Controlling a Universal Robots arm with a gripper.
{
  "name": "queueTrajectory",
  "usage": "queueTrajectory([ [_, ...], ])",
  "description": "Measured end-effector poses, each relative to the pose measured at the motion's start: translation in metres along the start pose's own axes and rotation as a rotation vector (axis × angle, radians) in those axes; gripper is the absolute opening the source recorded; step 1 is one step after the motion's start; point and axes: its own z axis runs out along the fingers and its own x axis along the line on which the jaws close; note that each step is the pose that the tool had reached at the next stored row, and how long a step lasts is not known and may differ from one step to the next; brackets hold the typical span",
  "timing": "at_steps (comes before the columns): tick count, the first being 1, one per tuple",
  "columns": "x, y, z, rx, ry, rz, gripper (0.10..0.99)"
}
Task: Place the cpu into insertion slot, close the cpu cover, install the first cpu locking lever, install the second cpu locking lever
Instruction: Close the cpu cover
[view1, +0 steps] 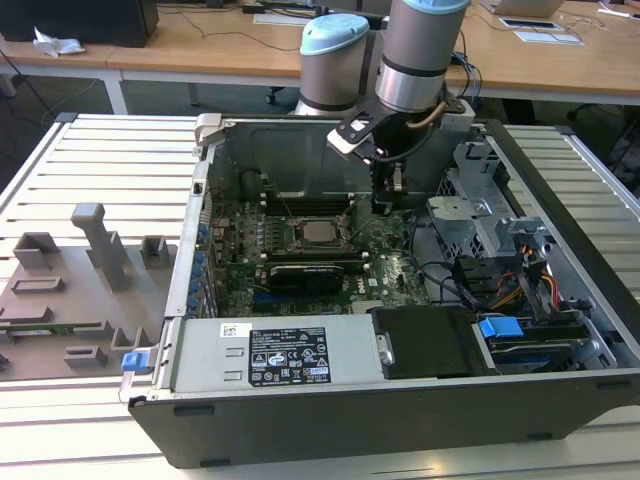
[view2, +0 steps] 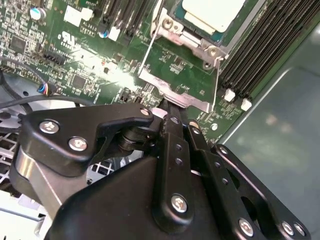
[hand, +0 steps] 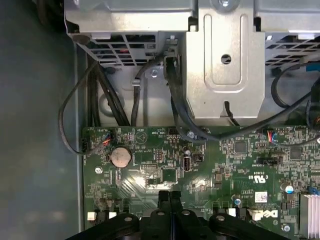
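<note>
The cpu (view1: 320, 232) lies flat in its socket on the green motherboard (view1: 395, 272); its pale metal top (view2: 212, 12) shows in the second wrist view. The cpu cover (view2: 175, 94), a thin silvery frame, stands swung open from the socket's edge, with board showing through its open centre. My gripper (view1: 385, 200) hangs to the exterior view's right of the socket. Its fingers are shut with nothing between them, and the gripper (view2: 167, 107) tip sits right at the cover's free end bar. In the first wrist view the gripper (hand: 169, 196) hovers over the board.
A silver power supply (view1: 270, 355) fills the case's front and a metal drive cage (view1: 480, 215) with cables (hand: 100, 100) stands on the exterior view's right. Black memory slots (view2: 260, 50) flank the socket. Grey fixtures (view1: 80, 290) lie outside the case on the left.
</note>
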Motion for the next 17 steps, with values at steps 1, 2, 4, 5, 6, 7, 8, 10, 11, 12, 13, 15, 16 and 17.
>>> queueTrajectory([
  [1, 0.0, -0.0009, 0.0001, 0.0, 0.0001, 0.0, 0.106],
  [2, 0.0, -0.0018, 0.0002, 0.0, 0.0, 0.0, 0.106],
  [4, 0.0, -0.0034, 0.0004, 0.0, 0.0, 0.0, 0.106],
  [5, 0.0, -0.004, 0.0005, 0.0, 0.0, 0.0, 0.106],
  [6, 0.0, -0.0049, 0.0007, 0.0, 0.0, 0.0, 0.106],
  [7, 0.0, -0.0058, 0.0008, 0.0, 0.0, 0.0, 0.106],
  [8, 0.0, -0.0072, 0.0009, 0.0, 0.0, 0.0, 0.106],
  [10, 0.0, -0.0094, 0.0011, 0.0, 0.0, 0.0, 0.106],
  [11, -0.0001, -0.0103, 0.0012, 0.0, 0.0, 0.0, 0.106],
  [12, -0.0001, -0.0118, 0.0014, 0.0, 0.0, 0.0, 0.106],
  [13, -0.0001, -0.0129, 0.0015, 0.0, 0.0, 0.0, 0.106],
  [15, -0.0001, -0.0148, 0.0017, 0.0, -0.0001, 0.0, 0.106],
  [16, -0.0001, -0.0156, 0.0018, 0.0, 0.0, 0.0, 0.106],
  [17, -0.0001, -0.0174, 0.002, 0.0, 0.0, 0.0, 0.106],
])
